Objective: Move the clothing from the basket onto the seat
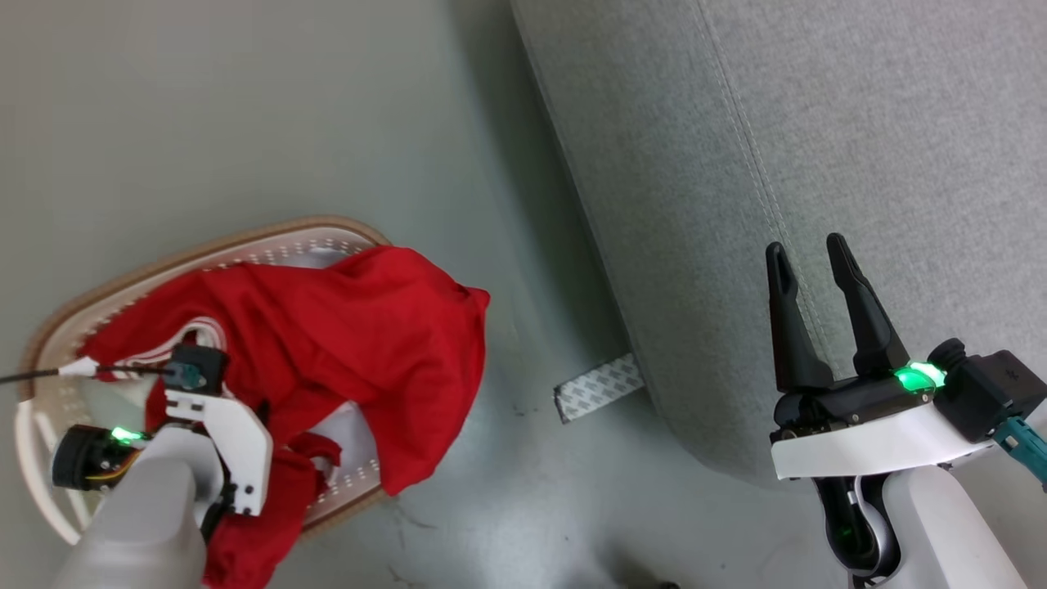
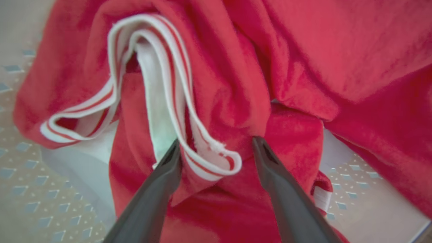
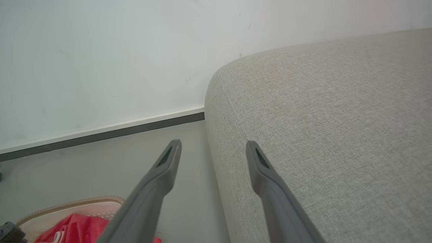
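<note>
Clothing [image 1: 343,327] lies heaped in the basket [image 1: 204,245], which stands on the floor [image 1: 245,98] to my left of the seat [image 1: 818,123]. The red fabric spills over the tan rim on the side facing the seat, and one fold hangs past that edge above the floor. A band of bare floor separates the basket from the seat's grey side; a small patterned strip [image 1: 597,386] pokes out at the seat's foot there.

From the left wrist camera I see the left gripper [image 2: 216,141] with its jaws spread wide, pointing steeply down into the heap. A loop of white trim with red stripes [image 2: 168,84] lies between the two fingers, its end just beside the right-hand fingertip. Nothing is pinched. I cannot tell whether the tips press into the fabric or sit just above it. The basket's perforated white wall [image 2: 27,189] shows on both sides of the garment, so the fingers are well inside the rim.

The right gripper [image 1: 806,245] is also wide open and carries nothing. It hangs over the seat's near edge, close to the stitched seam [image 1: 752,147]. The right wrist camera shows one finger over the floor and the other over the upholstery, with the seat's rounded corner [image 3: 219,74] ahead, then the wall [image 3: 101,50] and its dark baseboard [image 3: 101,133] beyond.
</note>
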